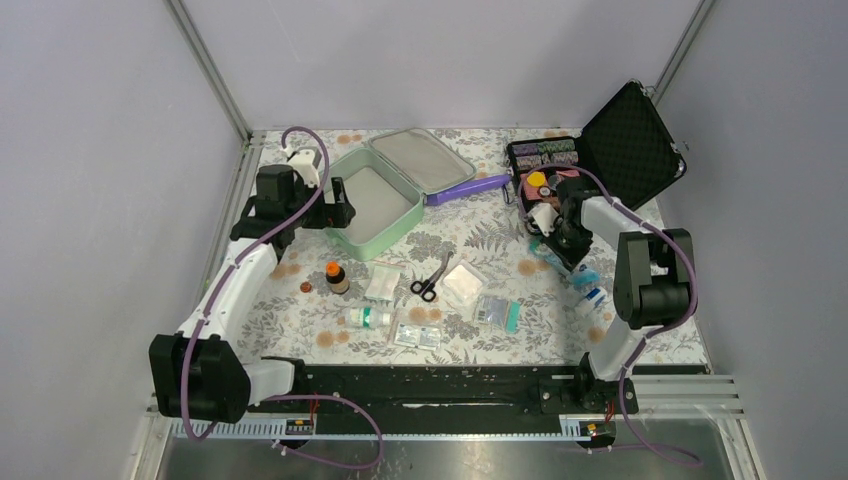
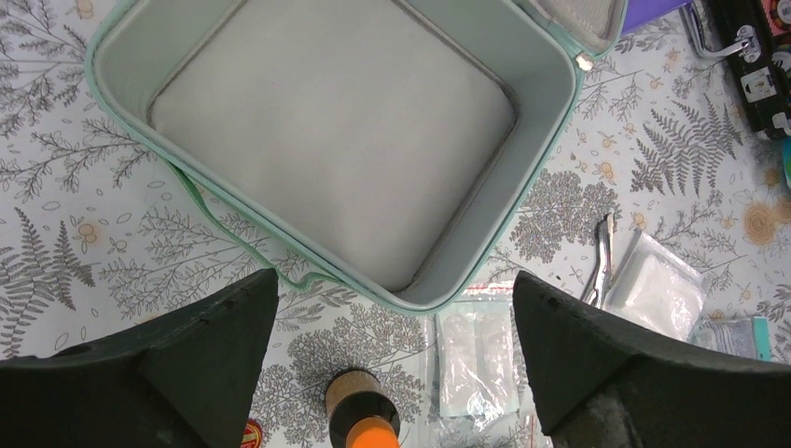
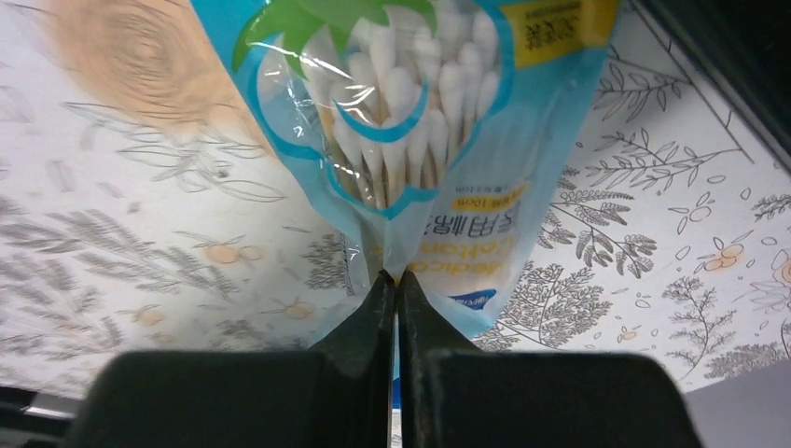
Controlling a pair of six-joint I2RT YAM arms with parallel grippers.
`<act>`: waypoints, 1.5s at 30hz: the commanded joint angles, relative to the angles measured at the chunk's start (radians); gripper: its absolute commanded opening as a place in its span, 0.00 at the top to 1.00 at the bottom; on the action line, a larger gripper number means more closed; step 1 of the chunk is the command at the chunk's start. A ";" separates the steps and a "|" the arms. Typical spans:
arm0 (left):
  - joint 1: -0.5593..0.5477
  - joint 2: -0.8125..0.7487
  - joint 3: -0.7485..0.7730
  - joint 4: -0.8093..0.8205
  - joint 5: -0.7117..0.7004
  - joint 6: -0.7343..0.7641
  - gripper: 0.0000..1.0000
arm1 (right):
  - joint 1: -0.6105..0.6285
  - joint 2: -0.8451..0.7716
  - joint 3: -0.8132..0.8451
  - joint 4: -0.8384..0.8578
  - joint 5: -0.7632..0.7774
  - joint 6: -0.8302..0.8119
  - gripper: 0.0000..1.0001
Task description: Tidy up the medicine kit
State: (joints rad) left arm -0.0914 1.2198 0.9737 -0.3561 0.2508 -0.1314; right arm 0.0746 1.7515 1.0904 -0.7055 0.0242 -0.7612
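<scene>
My right fingers (image 3: 371, 322) are clenched on the cotton swab bag (image 3: 410, 112), so I'd hold firm, lift clear, then swing left to the medicine kit (image 1: 392, 232).

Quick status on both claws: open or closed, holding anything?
Left claw: open, holding nothing.
Right claw: closed on the cotton swab packet.
</scene>
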 commanded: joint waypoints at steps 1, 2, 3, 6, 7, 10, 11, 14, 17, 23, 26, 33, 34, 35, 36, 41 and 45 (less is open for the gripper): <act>0.004 0.006 0.063 0.055 0.018 0.017 0.06 | 0.042 -0.121 0.108 -0.107 -0.191 0.052 1.00; 0.004 0.010 0.065 0.056 0.018 0.020 0.06 | 0.057 -0.144 0.131 -0.131 -0.237 0.062 1.00; 0.004 0.015 0.068 0.058 0.020 0.021 0.06 | 0.074 -0.165 0.157 -0.155 -0.278 0.070 1.00; 0.005 0.035 0.084 0.066 0.035 0.015 0.06 | 0.129 -0.208 0.244 -0.208 -0.409 0.098 1.00; 0.004 0.041 0.092 0.070 0.050 0.012 0.06 | 0.150 -0.215 0.269 -0.212 -0.437 0.103 1.00; 0.003 0.068 0.127 0.080 0.172 0.023 0.06 | 0.209 -0.221 0.330 -0.201 -0.495 0.092 1.00; 0.002 0.083 0.151 0.078 0.221 0.034 0.06 | 0.230 -0.217 0.346 -0.186 -0.502 0.085 1.00; 0.001 0.172 0.264 0.029 0.374 0.069 0.05 | 0.281 -0.199 0.397 -0.129 -0.503 0.004 1.00; -0.009 0.294 0.443 -0.103 0.536 0.120 0.05 | 0.310 -0.174 0.427 -0.039 -0.490 -0.111 1.00; -0.020 0.504 0.735 -0.245 0.678 -0.001 0.05 | 0.371 -0.137 0.433 0.198 -0.401 -0.313 1.00; -0.042 0.566 0.773 -0.241 0.719 -0.016 0.07 | 0.385 -0.102 0.465 0.288 -0.394 -0.302 1.00; -0.096 0.644 0.845 -0.273 0.783 0.042 0.10 | 0.431 -0.041 0.476 0.416 -0.370 -0.331 1.00; -0.094 0.654 0.854 -0.281 0.797 0.043 0.12 | 0.435 -0.033 0.482 0.424 -0.365 -0.326 1.00; -0.092 0.660 0.857 -0.285 0.813 0.044 0.13 | 0.442 -0.029 0.483 0.433 -0.359 -0.326 1.00; -0.091 0.666 0.859 -0.285 0.822 0.044 0.14 | 0.447 -0.025 0.481 0.440 -0.353 -0.330 1.00; -0.089 0.692 0.872 -0.272 0.861 0.025 0.17 | 0.465 -0.009 0.481 0.470 -0.329 -0.336 1.00; -0.089 0.705 0.883 -0.268 0.882 0.019 0.18 | 0.468 0.010 0.489 0.473 -0.321 -0.332 1.00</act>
State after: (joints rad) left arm -0.1841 1.9068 1.8027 -0.6529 1.0592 -0.1070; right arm 0.5327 1.7470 1.5303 -0.2897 -0.3199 -1.0817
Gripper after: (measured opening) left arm 0.823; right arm 0.019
